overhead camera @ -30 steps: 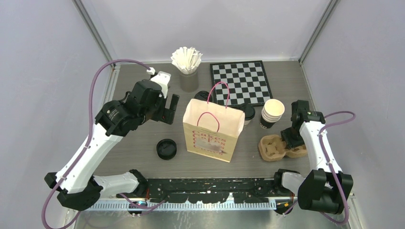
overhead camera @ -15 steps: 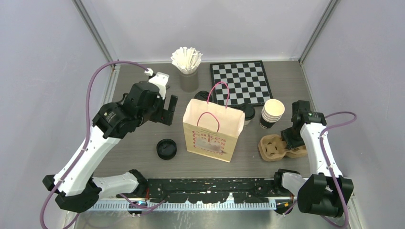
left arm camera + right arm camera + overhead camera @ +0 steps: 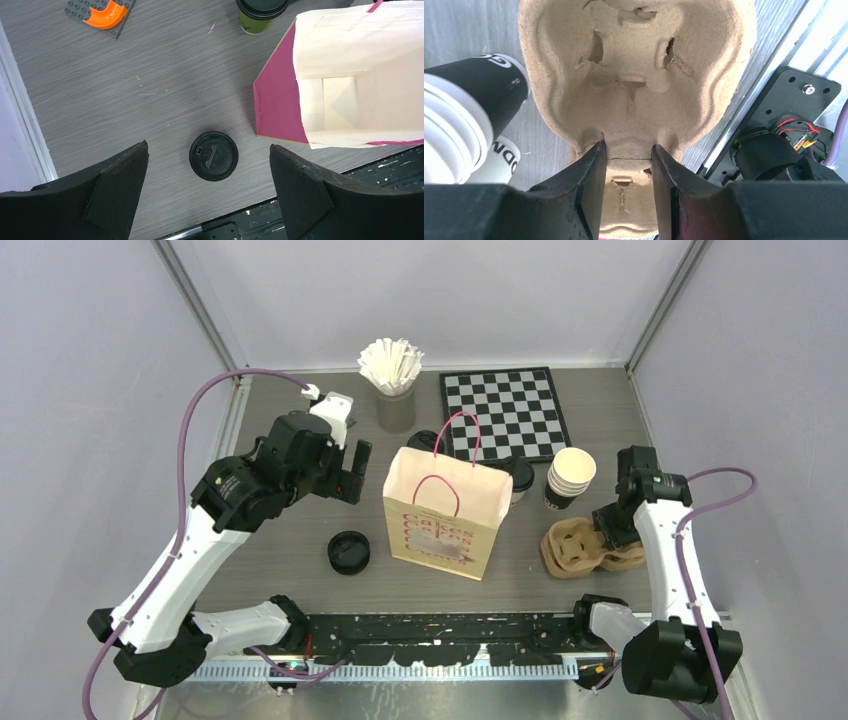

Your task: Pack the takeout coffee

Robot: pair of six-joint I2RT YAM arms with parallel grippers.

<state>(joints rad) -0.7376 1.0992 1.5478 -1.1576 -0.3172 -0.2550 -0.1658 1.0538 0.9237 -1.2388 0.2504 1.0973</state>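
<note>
One takeout coffee (image 3: 260,12), olive-green with a black lid, stands behind the bag's left corner (image 3: 424,440); another (image 3: 520,476) peeks out behind the bag's right side. The cream paper bag (image 3: 445,510) stands open in the middle, its inside showing in the left wrist view (image 3: 350,75). My left gripper (image 3: 351,472) hovers open left of the bag (image 3: 210,200), nothing between its fingers. My right gripper (image 3: 608,532) is shut on the middle ridge of the brown pulp cup carrier (image 3: 636,65), which is tilted up (image 3: 572,545).
A black lid (image 3: 214,155) sits on the table left of the bag, with no cup under it. Stacked paper cups (image 3: 570,477) stand beside the carrier. A checkerboard (image 3: 505,413), a holder of white sticks (image 3: 392,370) and an orange-grey brick piece (image 3: 102,12) lie further back.
The right gripper has risen slightly, tipping the carrier up off the table. The left arm has shifted a little to the left, still open.
</note>
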